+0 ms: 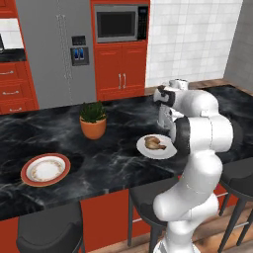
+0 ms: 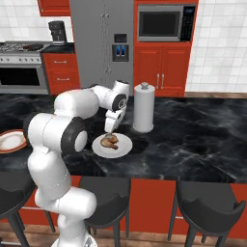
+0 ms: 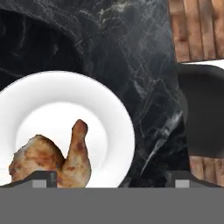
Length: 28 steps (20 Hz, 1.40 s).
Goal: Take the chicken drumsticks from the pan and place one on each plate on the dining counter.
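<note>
While the red-rimmed plate (image 1: pixel 45 169) at the left of the dining counter (image 1: pixel 113 163) waits bare, a drumstick (image 1: pixel 155 143) lies on the white plate (image 1: pixel 156 147) and the gripper (image 1: pixel 165 127) hangs above it, jaws wide and empty.

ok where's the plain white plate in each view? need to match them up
Left base view: plain white plate right of centre on the dining counter, beside the arm.
Right base view: left of centre, in front of the paper towel roll, below the claw.
Hand view: lower left, cut off at the bottom edge.
Shared landmark: the chicken drumstick lying on it.
</note>
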### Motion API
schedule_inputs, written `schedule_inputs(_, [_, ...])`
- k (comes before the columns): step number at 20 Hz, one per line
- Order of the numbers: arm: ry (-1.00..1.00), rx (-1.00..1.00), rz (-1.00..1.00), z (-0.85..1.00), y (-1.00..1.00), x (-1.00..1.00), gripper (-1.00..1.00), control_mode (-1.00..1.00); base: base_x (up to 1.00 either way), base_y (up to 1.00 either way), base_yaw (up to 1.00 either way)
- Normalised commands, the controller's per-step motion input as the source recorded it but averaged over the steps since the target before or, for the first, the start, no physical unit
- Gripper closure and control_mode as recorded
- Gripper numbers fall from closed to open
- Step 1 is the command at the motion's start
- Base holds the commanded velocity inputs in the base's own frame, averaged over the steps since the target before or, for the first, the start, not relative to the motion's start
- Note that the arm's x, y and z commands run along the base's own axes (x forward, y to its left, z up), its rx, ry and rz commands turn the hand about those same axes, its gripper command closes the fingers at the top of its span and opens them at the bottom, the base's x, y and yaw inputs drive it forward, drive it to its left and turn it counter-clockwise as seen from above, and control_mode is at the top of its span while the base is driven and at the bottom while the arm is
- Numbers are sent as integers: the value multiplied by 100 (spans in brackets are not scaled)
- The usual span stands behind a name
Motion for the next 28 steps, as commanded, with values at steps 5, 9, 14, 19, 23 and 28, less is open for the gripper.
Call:
schedule_inputs(5, [-100, 0, 9, 42, 0, -96, -100, -100, 0, 0, 0])
schedule_inputs(9, [-80, 0, 6, 73, 0, -100, -100, -100, 0, 0, 0])
schedule_inputs(14, [-29, 0, 2, 54, 0, -61, -100, -100, 0, 0, 0])
schedule_inputs(19, [16, 0, 0, -8, 1, 8, -100, -100, 0, 0, 0])
schedule_inputs(23, [25, 0, 0, -27, 6, 28, -100, -100, 0, 0, 0])
schedule_inputs(28, [17, 0, 0, -30, 1, 23, -100, 100, 1, 0, 0])
